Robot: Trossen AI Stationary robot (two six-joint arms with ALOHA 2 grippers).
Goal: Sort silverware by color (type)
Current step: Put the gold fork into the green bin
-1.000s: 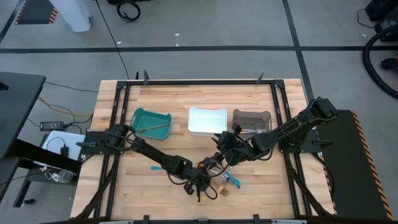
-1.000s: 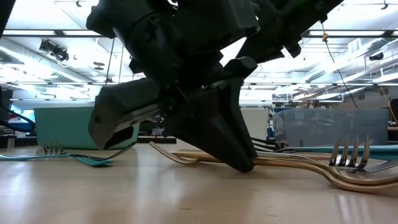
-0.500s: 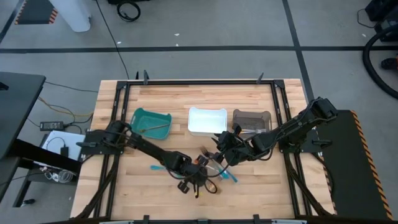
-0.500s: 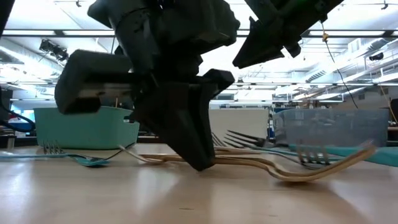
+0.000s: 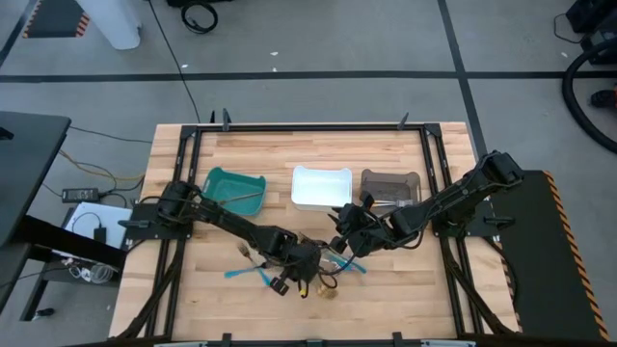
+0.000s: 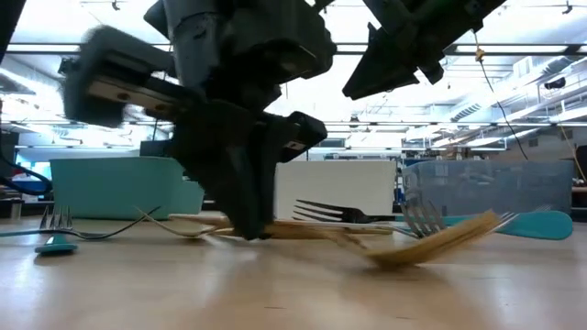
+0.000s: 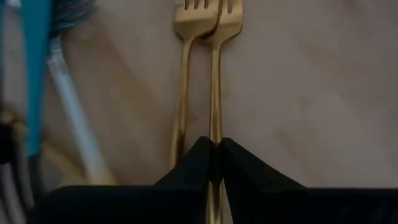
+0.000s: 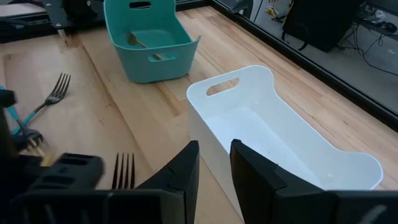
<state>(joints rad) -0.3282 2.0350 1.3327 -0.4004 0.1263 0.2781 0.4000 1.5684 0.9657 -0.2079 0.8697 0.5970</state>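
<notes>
**Gold fork pinched at the front of the bench**

Wooden bench [image 5: 241, 145] fills the frame, and along its back half sit three bins side by side: the teal bin [image 5: 234, 189] on the left, the white bin [image 5: 321, 187] in the middle, the grey bin [image 5: 389, 184] on the right. A gold utensil [image 8: 138, 41] lies inside the teal one.

Left arm reaches in low across the boards, and its left gripper [image 5: 302, 273] is down among the scattered silverware [image 5: 323, 265] near the front centre. Jaws are pressed tight on the handle of a gold fork [image 7: 219, 74], with a second gold fork [image 7: 185, 74] lying just beside it, tines level. A white-handled piece [image 7: 74, 106] and a teal handle [image 7: 34, 68] lie alongside on the wood.

Right gripper [image 5: 345, 238] hangs above the bench just in front of the white bin, jaws slightly spread and holding nothing.

Further left, a teal-handled fork [image 6: 64, 225] rests flat on the bench, apart from the main pile. A dark fork [image 6: 335, 213] lies behind the gold ones.
</notes>
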